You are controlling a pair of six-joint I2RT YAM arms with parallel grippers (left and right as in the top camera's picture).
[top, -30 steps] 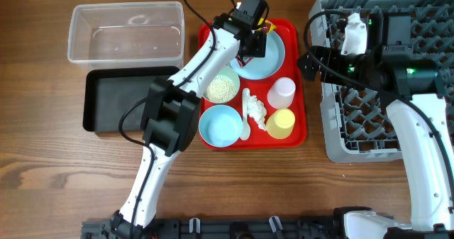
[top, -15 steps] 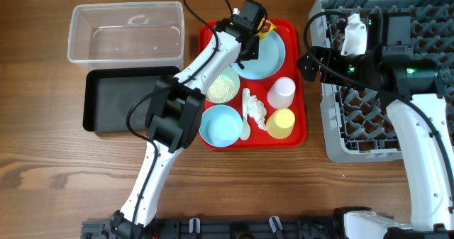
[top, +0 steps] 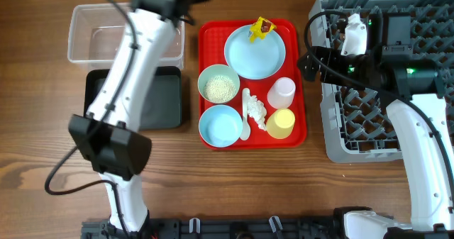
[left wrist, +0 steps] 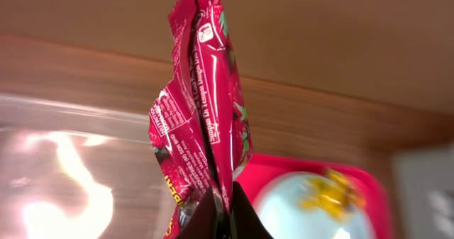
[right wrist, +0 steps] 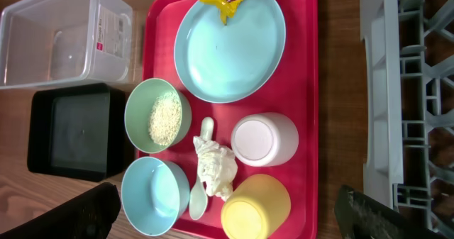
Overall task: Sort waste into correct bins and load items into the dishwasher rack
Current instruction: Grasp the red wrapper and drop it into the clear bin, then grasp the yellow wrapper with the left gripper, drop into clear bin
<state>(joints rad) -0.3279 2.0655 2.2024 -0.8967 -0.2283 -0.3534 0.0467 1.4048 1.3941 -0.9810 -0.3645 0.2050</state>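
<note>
Left gripper point(left wrist: 221, 223) is clamped on the red wrapper point(left wrist: 202, 118), holding it over the tub point(top: 124, 30) at the table's far-left corner. Yellow wrapper point(top: 260, 28) sits on the plate point(top: 255, 54), and there's rice point(top: 220, 88) in the green bowl point(top: 201, 83). The arm hides part of the black tray point(top: 96, 101). Right gripper point(top: 310, 62) is spread wide beside the rack point(top: 425, 12).

Tray point(top: 299, 47) sits right of tub point(top: 85, 33), left of rack point(top: 355, 125).

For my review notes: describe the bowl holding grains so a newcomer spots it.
On the red tray, two bowls line the left edge. The pale green bowl is the one beside the light blue plate; unlike the empty light blue bowl, it holds white grains.
</note>
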